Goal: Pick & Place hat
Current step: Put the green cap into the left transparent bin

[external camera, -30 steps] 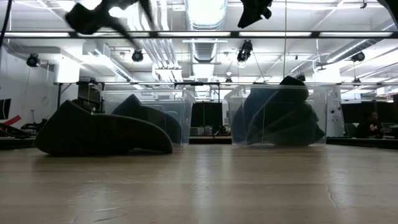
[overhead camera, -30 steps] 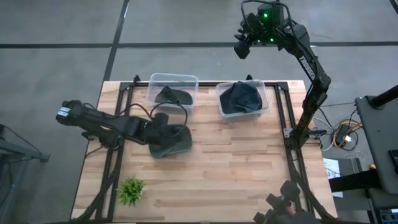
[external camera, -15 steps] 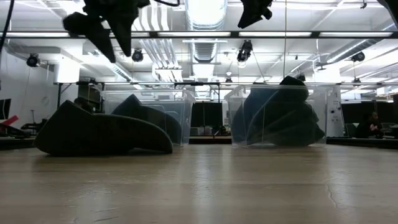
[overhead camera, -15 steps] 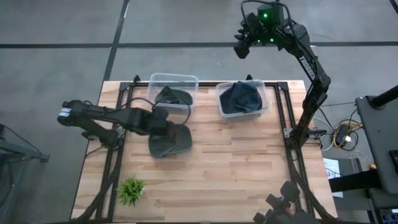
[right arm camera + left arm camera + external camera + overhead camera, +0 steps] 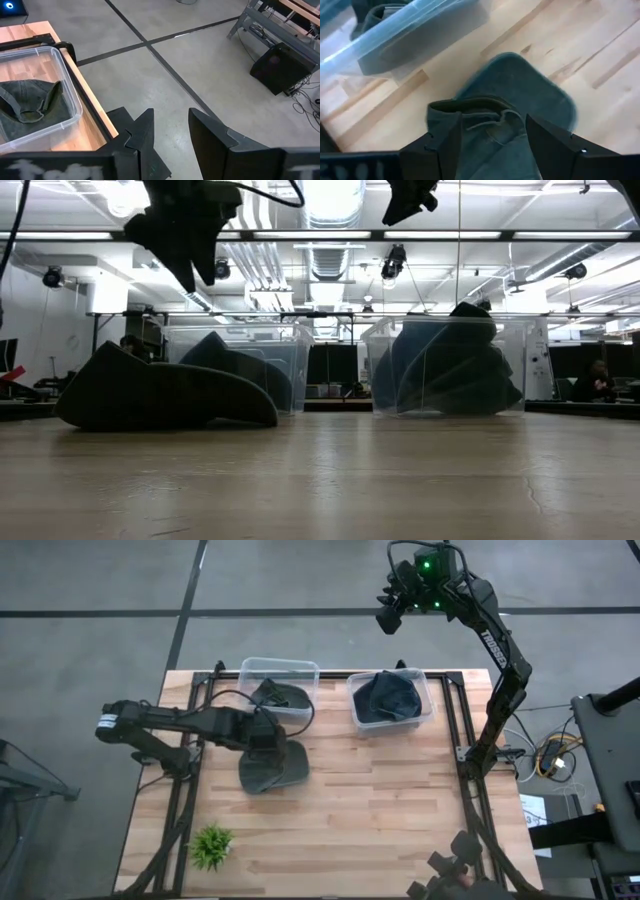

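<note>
A dark grey-green hat [image 5: 272,766] lies flat on the wooden table, crown and brim on the boards; it also shows low on the left in the low view [image 5: 165,395]. My left gripper [image 5: 262,736] hangs open above the hat's far-left part, well clear of it [image 5: 200,275]. In its wrist view the open fingers frame the hat [image 5: 515,95] below my left gripper [image 5: 492,145]. My right gripper [image 5: 388,618] is raised beyond the table's far edge, open [image 5: 172,130], over the floor.
Two clear plastic bins stand at the far edge: the left bin [image 5: 278,685] holds one dark hat, the right bin [image 5: 390,698] holds a heap of dark hats. A small green plant [image 5: 211,845] sits near the left front corner. Bare boards lie right of the hat.
My left gripper has moved toward the table's left and come down somewhat, ending above the hat. The hat has stayed where it was. The right arm has kept still.
</note>
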{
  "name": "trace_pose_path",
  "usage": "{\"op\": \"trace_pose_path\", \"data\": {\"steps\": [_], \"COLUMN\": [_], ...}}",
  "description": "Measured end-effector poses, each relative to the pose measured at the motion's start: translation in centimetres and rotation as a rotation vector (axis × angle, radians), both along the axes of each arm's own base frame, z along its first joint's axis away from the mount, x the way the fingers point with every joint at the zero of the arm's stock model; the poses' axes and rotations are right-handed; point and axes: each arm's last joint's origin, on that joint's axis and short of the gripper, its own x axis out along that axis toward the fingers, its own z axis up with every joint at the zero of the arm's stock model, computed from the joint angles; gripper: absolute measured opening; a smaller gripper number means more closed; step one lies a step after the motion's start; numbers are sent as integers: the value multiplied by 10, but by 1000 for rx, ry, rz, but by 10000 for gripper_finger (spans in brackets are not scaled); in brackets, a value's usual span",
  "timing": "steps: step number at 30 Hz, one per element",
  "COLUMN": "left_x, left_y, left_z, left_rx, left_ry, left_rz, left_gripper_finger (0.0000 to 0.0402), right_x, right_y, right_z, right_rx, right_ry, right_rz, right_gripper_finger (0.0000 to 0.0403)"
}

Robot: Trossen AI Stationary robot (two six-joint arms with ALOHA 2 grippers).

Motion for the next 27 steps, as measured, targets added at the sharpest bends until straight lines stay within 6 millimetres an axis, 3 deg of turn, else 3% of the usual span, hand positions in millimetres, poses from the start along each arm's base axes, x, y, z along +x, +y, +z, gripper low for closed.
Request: {"op": "trace_pose_path", "data": {"steps": [12, 27], "left_x": [14, 40], "left_y": [3, 37], "left_z": [-51, -77], "left_rx": [57, -7], "left_ry": [226, 233], "left_rz": [-83, -85], "left_gripper_finger": [211, 211], "right_x": [0, -2], "right_y": [0, 2], "right_z": [-1, -5], "right_rx": [13, 43], "right_ry": [-3, 35], "right_rz": [-8, -2], "right_gripper_finger": [116, 116]}}
